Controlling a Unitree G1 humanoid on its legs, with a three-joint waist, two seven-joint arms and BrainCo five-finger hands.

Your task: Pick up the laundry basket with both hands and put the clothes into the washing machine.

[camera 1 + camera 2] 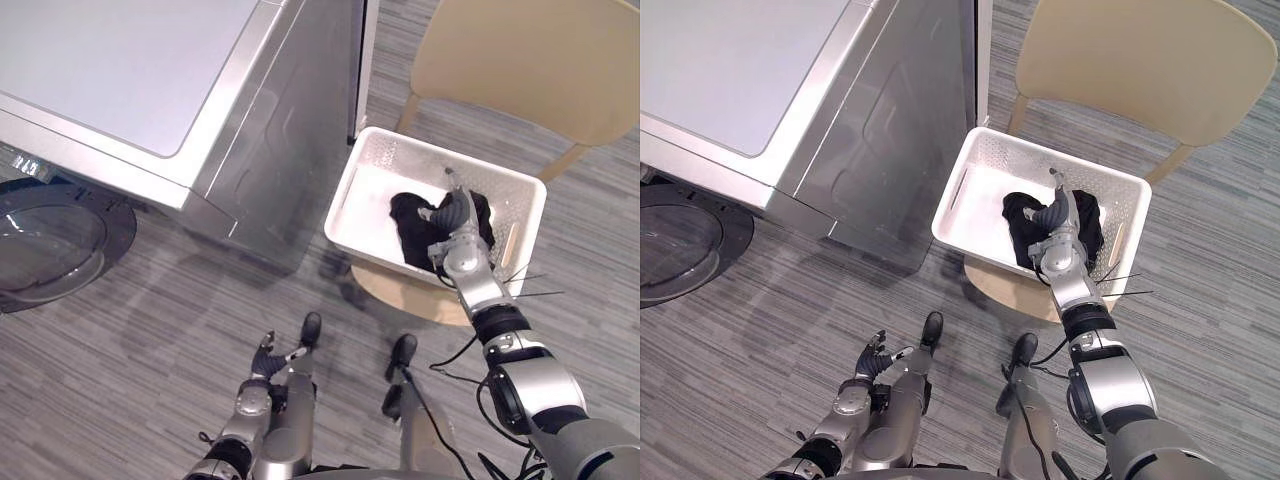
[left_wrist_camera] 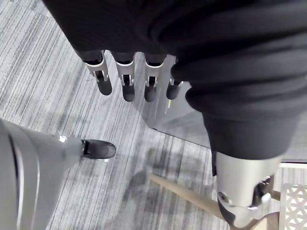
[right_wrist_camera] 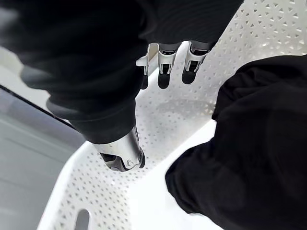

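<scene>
A white perforated laundry basket (image 1: 372, 168) rests on a round wooden seat (image 1: 400, 296) beside the washing machine (image 1: 150, 80). Black clothes (image 1: 408, 216) lie bunched inside it. My right hand (image 1: 455, 215) reaches into the basket over the clothes. In the right wrist view its fingers (image 3: 163, 64) point straight at the basket's wall (image 3: 168, 115), with the black clothes (image 3: 249, 143) just beside them and nothing gripped. My left hand (image 1: 270, 362) hangs low over the floor, well short of the basket, with its fingers (image 2: 127, 79) relaxed and holding nothing.
The machine's round dark door (image 1: 50, 240) stands swung out at the far left, near the floor. A beige chair (image 1: 530, 60) stands behind the basket. Grey striped carpet (image 1: 120, 350) lies between me and the machine.
</scene>
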